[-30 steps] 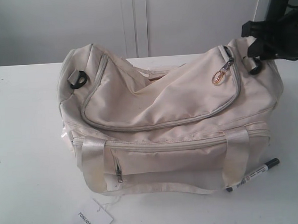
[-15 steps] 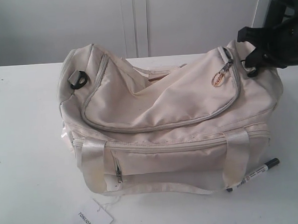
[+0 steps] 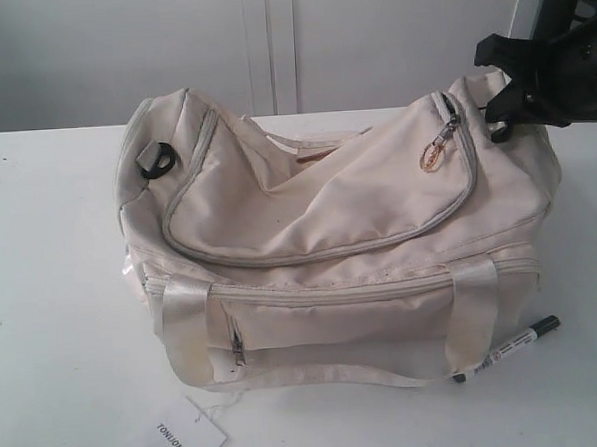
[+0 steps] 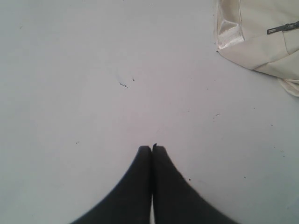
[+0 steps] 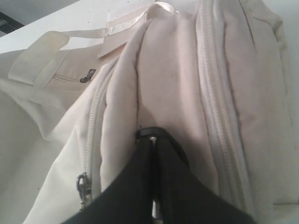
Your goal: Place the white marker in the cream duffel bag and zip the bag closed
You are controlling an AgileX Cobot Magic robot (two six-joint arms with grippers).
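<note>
Now, the table (image 3: 52, 296) carries the bag (image 3: 328, 212), top zipper closed. Right gripper (image 5: 152, 140) is at the bag's right end, jaws pressed together on the fabric; whether they pinch any, can't tell. Left gripper (image 4: 152, 148) hovers over bare table, jaws together, empty. Marker (image 3: 507, 349) lies on the table just beside the bag's front right corner.

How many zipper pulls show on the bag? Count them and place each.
2. A gold ring pull hangs at the curved top zipper's right end; a small dark pull sits on the front pocket. Others may be hidden.
</note>
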